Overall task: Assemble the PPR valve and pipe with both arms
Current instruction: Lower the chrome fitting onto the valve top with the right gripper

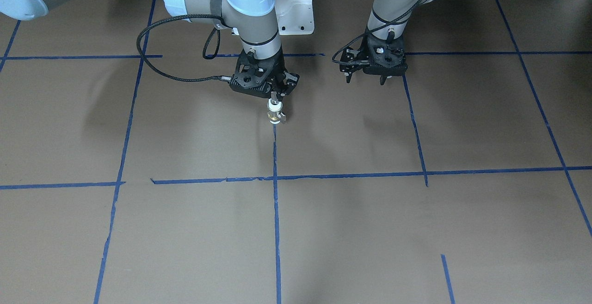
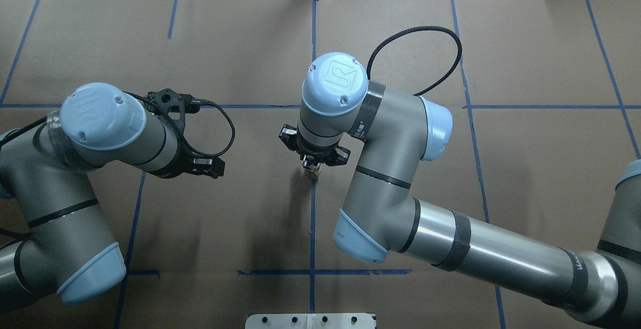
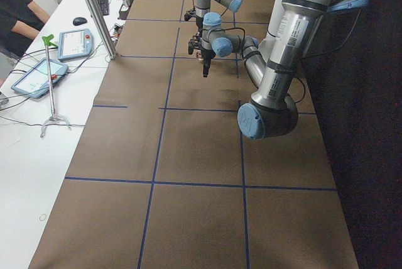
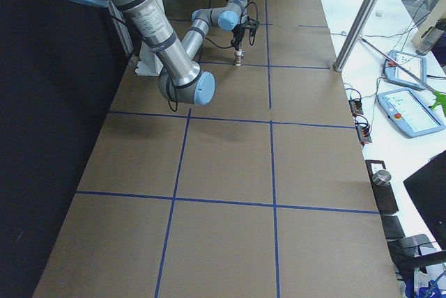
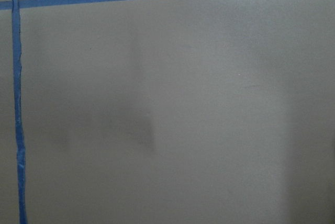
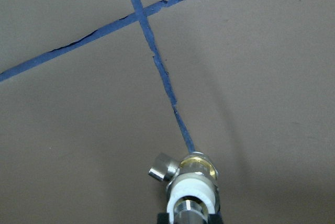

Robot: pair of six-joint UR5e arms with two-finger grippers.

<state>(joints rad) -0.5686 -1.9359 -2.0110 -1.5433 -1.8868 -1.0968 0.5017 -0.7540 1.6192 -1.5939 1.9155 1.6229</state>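
Two grippers over my brown paper table point(image 1: 185, 230), which carries a blue tape grid point(image 1: 276, 230). I see the right gripper point(image 1: 276, 95) clamped on the PPR valve point(image 6: 184, 209). The PPR valve point(image 1: 275, 112) hangs from its fingers, over a tape line. The left gripper point(image 1: 365, 79) is beside it, spread and empty. Tablets point(image 3: 38, 75) lie on the white desk point(image 3: 25, 156).

There, the brass-and-white stubby valve point(image 6: 191, 185) runs off the right wrist view's bottom edge. Overhead, the grey right arm point(image 2: 385, 133) hides most of the black right gripper point(image 2: 312, 165).
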